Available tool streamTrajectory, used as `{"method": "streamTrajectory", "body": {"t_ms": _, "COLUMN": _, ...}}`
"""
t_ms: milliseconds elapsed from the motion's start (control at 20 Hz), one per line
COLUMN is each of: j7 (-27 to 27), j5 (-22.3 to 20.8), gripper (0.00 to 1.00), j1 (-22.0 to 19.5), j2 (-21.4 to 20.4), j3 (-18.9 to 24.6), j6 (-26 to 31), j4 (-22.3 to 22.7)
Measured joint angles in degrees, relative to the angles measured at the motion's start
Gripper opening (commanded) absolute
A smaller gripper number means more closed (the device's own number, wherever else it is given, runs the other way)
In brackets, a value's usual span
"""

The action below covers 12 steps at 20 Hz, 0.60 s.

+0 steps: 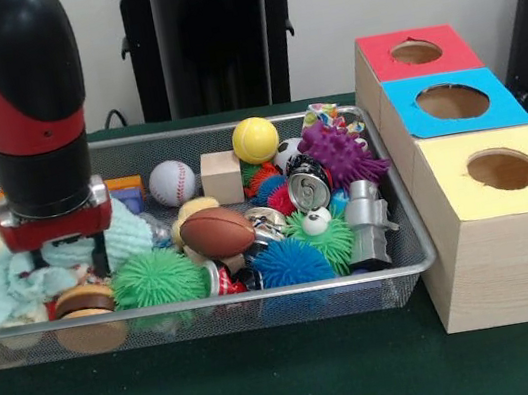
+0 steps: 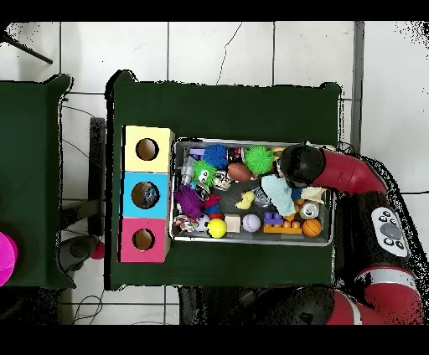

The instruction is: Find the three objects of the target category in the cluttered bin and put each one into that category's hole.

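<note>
The wire mesh bin [image 1: 260,292] sits on the green table, full of toys; it also shows in the overhead view [image 2: 251,244]. The pale wooden box stands to its right, with the blue-panelled hole [image 1: 452,101] in the middle; in the overhead view the hole [image 2: 147,195] is left of the bin. My gripper [image 1: 69,258] is lowered into the bin's left end, down among light blue cloth [image 1: 128,235]. The cloth hides only its left tip. In the overhead view the gripper [image 2: 295,167] is at the bin's right end.
The bin holds a yellow ball [image 1: 254,139], baseball [image 1: 171,183], wooden block [image 1: 221,177], brown football [image 1: 216,232], purple spiky toy [image 1: 342,152], green spiky ball [image 1: 157,277], can [image 1: 308,182] and toy burger [image 1: 84,301]. The red hole [image 1: 415,51] and yellow hole [image 1: 503,170] flank the blue one.
</note>
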Motion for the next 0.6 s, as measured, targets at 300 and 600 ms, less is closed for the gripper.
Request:
{"method": "streamTrajectory", "body": {"t_ms": 300, "j7": 0.0, "j5": -2.0, "gripper": 1.00, "j1": -1.0, "j2": 0.5, "j3": 1.9, "j6": 2.8, "j4": -2.9}}
{"method": "streamTrajectory", "body": {"t_ms": 600, "j7": 0.0, "j5": -0.7, "gripper": 1.00, "j1": -1.8, "j2": 0.6, "j3": 4.2, "j6": 6.2, "j4": -3.2}}
